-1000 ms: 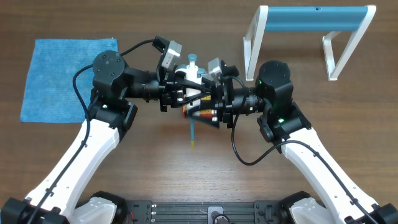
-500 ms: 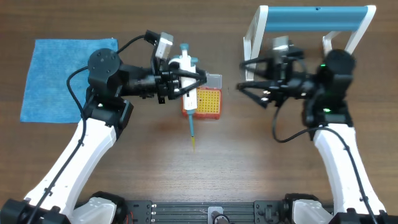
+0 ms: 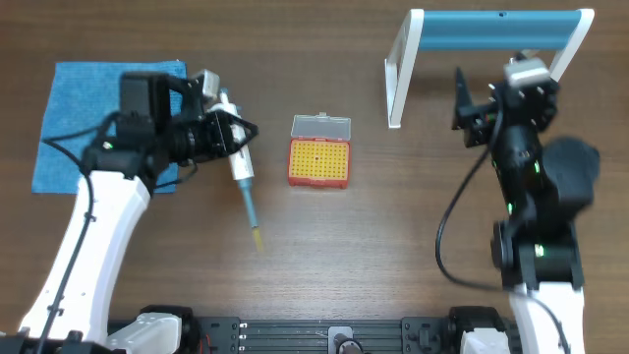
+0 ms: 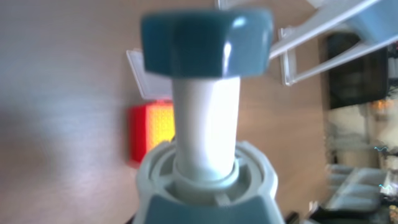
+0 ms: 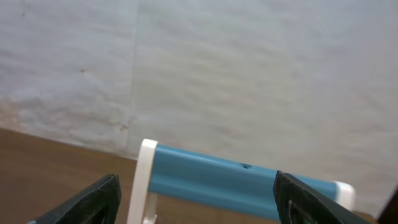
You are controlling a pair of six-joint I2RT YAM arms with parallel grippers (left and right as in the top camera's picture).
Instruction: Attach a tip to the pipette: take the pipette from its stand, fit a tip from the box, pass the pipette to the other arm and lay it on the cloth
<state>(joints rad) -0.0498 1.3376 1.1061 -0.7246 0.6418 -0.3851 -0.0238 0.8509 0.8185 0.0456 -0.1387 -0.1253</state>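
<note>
The left pincer (image 3: pixel 230 134) is pinching the white-bodied pipette with blue plunger cap and shaft (image 3: pixel 243 182) by its upper body. A yellow tip is sitting on the pipette's end, which is pointing towards the arm bases. The pipette is hanging over the brown wooden bench (image 3: pixel 393 246), off to the right of the right edge of the blue square cloth (image 3: pixel 74 118). The right pincer (image 5: pixel 196 186) is standing spread and empty near the white-framed, blue-barred stand (image 3: pixel 491 28), well apart from the orange tip box with clear lid (image 3: pixel 319 162). Judged from this, the closing step, laying the pipette down, is now proceeding. The next move is calling for carrying the pipette over the cloth, lowering it flat without knocking the tip, then spreading the fingers.
</note>
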